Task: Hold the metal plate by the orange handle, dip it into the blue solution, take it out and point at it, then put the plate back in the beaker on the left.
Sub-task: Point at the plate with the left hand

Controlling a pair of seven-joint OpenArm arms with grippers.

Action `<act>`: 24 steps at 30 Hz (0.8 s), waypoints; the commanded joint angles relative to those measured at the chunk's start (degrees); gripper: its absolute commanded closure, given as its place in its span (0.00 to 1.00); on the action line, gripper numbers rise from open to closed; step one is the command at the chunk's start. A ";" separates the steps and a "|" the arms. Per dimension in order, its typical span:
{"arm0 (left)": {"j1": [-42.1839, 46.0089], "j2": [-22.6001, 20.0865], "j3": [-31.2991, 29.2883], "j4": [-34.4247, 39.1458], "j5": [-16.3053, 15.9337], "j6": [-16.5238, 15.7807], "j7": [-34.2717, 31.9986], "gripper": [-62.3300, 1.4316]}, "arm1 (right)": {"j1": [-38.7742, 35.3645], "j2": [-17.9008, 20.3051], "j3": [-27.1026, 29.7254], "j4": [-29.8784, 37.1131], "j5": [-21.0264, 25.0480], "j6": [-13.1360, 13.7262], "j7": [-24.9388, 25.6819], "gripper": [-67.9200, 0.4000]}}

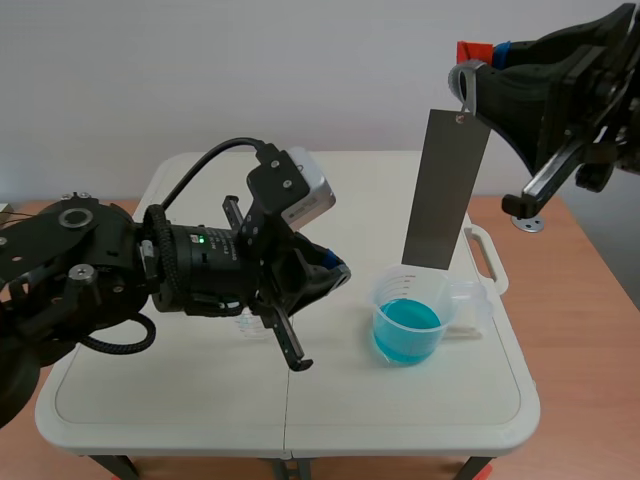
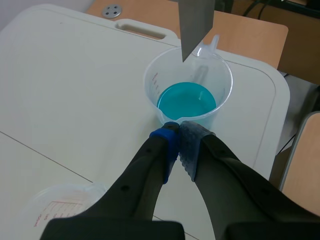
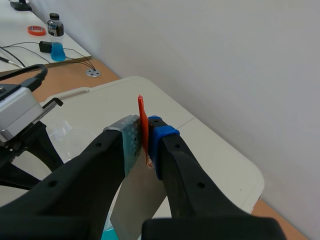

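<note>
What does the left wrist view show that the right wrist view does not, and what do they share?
Left wrist only: the full rim of the beaker, with the lower end of the plate hanging over it. Right wrist only: the orange handle pinched in the right gripper, and a distant bottle. Both: the plate and the white table.

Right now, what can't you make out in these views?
Scene view: left arm hides most of the empty beaker; left wrist view's edge cuts it to part of a rim.
Scene view: right gripper covers most of the orange handle.
Left wrist view: metal plate top cut off; wet or dry unclear.
Left wrist view: scale on the blue-solution beaker too small to read.
</note>
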 commanded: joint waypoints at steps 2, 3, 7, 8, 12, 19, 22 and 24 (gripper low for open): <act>-1.51 1.90 -0.15 -1.03 -0.04 0.11 -0.81 0.95 | 0.52 0.31 0.48 1.27 0.81 -0.17 1.03 0.98; -1.81 2.45 -0.15 -1.62 0.59 0.11 -1.05 0.95 | 0.52 0.31 0.48 1.27 0.81 -0.17 1.03 0.98; -2.80 4.24 -0.15 -3.58 2.23 0.17 -1.25 0.95 | 0.52 0.31 0.48 1.27 0.81 -0.17 0.98 0.98; -3.08 4.48 -0.15 -3.91 2.23 0.28 -1.25 0.95 | 0.52 0.31 0.48 1.27 0.81 -0.17 0.98 0.98; -3.72 5.16 -0.15 -4.35 2.38 0.31 -1.33 0.95 | 0.55 0.31 0.46 1.27 0.81 -0.17 0.85 0.98; -3.72 5.27 -0.15 -4.35 2.38 0.31 -1.20 0.95 | 0.55 0.31 0.46 1.27 0.81 -0.17 0.85 0.98; -3.72 5.27 -0.15 -4.35 2.38 0.31 -1.20 0.95 | 0.55 0.31 0.46 1.27 0.81 -0.17 0.85 0.98; -3.69 5.27 -0.15 -4.35 2.38 0.31 -1.20 0.95 | 0.55 0.31 0.46 1.27 0.81 -0.17 0.85 0.98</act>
